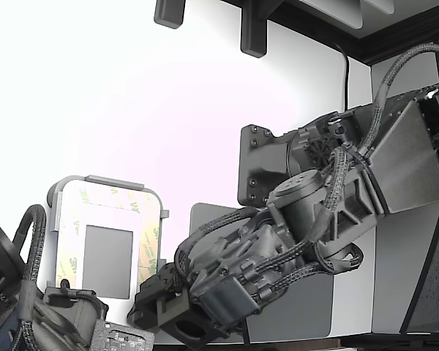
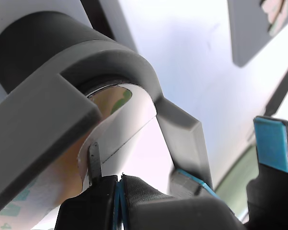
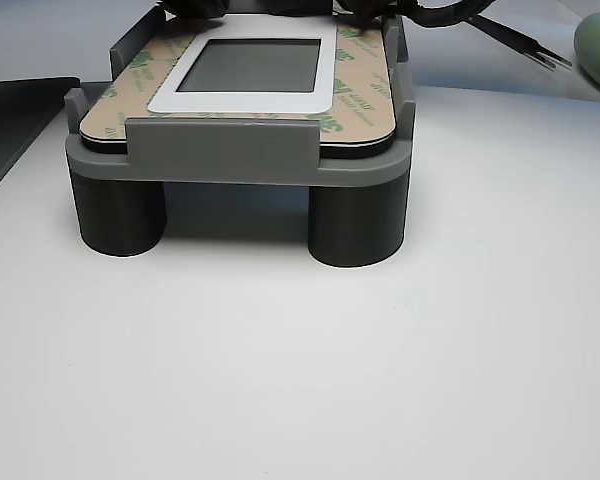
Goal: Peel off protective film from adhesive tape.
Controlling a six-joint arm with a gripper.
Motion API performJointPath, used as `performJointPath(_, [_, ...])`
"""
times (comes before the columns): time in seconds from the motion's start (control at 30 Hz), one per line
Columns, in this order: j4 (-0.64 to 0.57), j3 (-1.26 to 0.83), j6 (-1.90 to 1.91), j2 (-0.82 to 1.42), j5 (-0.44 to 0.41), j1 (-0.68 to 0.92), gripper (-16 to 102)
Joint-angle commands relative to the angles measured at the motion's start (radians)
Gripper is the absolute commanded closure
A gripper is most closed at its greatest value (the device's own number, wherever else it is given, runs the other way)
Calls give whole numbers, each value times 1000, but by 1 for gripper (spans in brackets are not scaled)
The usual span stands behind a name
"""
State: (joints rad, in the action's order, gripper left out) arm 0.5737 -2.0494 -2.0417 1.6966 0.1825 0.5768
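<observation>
Looking through the wrist view, your tool (image 2: pixel 119 186) sits pressed together on a lifted corner of the protective film (image 2: pixel 127 120). The adhesive tape (image 1: pixel 148 238) border lies at ten o'clock from it in the exterior view, on the grey fixture (image 3: pixel 230 160).

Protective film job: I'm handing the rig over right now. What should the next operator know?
Gripper: the pads look pressed together at the fixture's edge. I cannot tell whether they are pinching film.
Protective film: 3M-printed strips cover the border around the grey pad. The part sits in the grey fixture.
Done: at most, one pale edge looks lifted near the gripper in the wrist view.
Left: peel all the strips visible in the other view.
</observation>
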Motion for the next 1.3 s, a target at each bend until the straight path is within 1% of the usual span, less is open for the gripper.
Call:
performJointPath(0.0, [-9, 14, -2, 21, 3, -17, 93])
performJointPath(0.5, [-38, -15, -26, 18, 18, -31, 92])
performJointPath(0.63, [-43, -14, -41, 11, 32, -40, 95])
performJointPath(0.93, [-32, -3, -60, 3, 40, -51, 96])
performJointPath(1.27, [-5, 20, -80, -6, 40, -61, 93])
